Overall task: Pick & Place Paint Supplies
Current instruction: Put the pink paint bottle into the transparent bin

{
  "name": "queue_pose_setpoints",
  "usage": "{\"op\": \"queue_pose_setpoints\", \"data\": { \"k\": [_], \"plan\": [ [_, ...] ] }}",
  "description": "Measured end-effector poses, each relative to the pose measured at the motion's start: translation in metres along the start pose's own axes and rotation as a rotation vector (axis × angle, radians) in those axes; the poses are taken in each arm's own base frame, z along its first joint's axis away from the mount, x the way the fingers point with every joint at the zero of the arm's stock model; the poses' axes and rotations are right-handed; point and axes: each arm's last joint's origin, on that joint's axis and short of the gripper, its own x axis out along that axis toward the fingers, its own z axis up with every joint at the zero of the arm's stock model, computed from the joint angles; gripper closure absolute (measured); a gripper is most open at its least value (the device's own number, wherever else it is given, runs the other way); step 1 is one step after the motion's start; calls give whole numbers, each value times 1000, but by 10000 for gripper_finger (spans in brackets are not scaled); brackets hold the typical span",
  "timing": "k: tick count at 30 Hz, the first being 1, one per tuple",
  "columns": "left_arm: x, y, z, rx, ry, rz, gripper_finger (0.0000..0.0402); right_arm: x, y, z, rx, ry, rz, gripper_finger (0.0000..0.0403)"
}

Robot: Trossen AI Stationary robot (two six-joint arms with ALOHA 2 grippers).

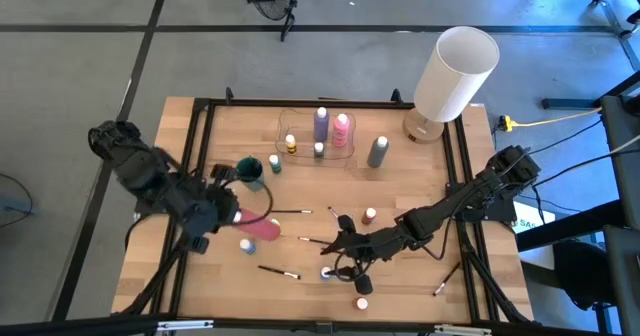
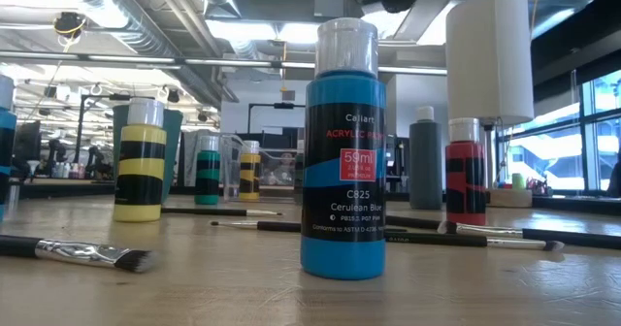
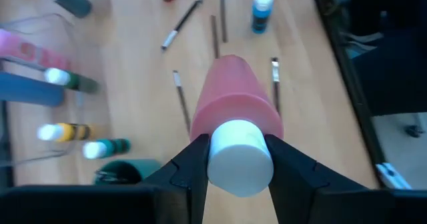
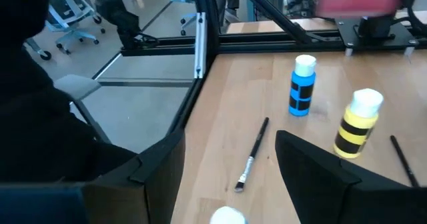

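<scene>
Left wrist view shows the left claw (image 3: 233,161) clenched on the white cap of a pink paint bottle (image 3: 235,107), which juts out level beyond the fingers (image 3: 190,167). From above, that bottle (image 1: 262,227) hangs over the left half of the worktop (image 1: 215,286), with a teal cup (image 1: 250,169) just behind the claw (image 1: 236,216).

The right claw (image 1: 345,244) hangs well above the middle of the front half, its fingers spread with nothing between them. Ahead of it in the right wrist view stand a blue-banded bottle (image 4: 301,86) and a yellow-banded bottle (image 4: 357,123), with a paintbrush (image 4: 252,155) lying beside them.

Toward the back edge, a clear tray (image 1: 300,126) holds a purple bottle (image 1: 321,124), a second pink bottle (image 1: 341,129) and tiny white-capped ones; a grey bottle (image 1: 377,151) stands to its right. A white lamp (image 1: 455,71) fills the back right corner.

Nearest the low camera is a blue bottle (image 2: 343,151) labelled "Caliart", "ACRYLIC", "59ml", "C825" and "Cerulean Blue". Other labels are too small to read. Brushes (image 2: 82,253) lie around it, and a red bottle (image 2: 466,171) stands farther back.
</scene>
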Motion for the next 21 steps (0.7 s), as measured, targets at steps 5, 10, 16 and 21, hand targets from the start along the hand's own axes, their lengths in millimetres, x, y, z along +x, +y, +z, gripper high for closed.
{"op": "queue_pose_setpoints", "data": {
  "k": [5,10,16,21],
  "plan": [
    [5,21,5,5,18,25,283,7,7,-7,4,-16,15,167],
    [9,42,8,18,35,45,283,15,9,-17,45,-12,19,167],
    [13,71,9,24,58,107,283,23,20,-20,66,-112,84,167],
    [14,98,7,59,89,178,283,18,46,-24,10,-175,176,166]
  ]
}}
